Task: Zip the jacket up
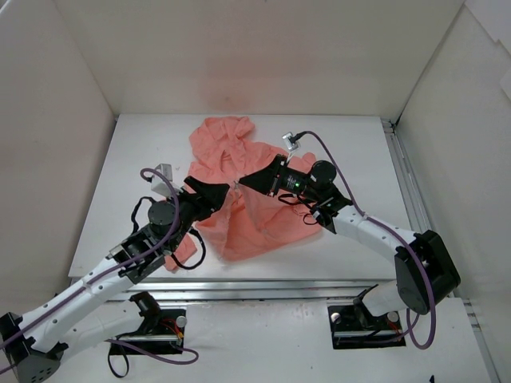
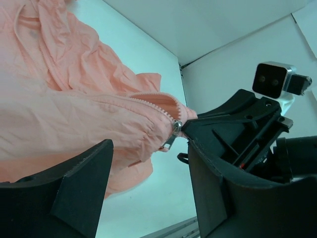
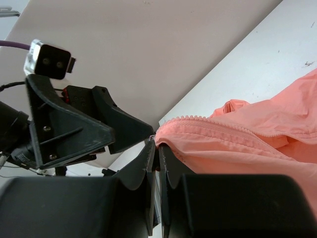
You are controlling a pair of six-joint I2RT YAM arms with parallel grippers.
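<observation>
We're pinching the jacket (image 1: pixel 249 225) mid-table by its zip edge w/ R gripper (image 3: pixel 157 149) clamped shut; L gripper (image 1: pixel 222 192) is hovering, fingers apart, beside the zip pull (image 2: pixel 174 130).

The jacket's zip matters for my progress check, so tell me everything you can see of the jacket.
The jacket is salmon-pink, thin, wrinkled fabric, lying crumpled on the white table. Its pink toothed zip ends at a metal slider, raised above the table. The shut right gripper pinches the fabric there; the open left gripper faces the slider.
</observation>
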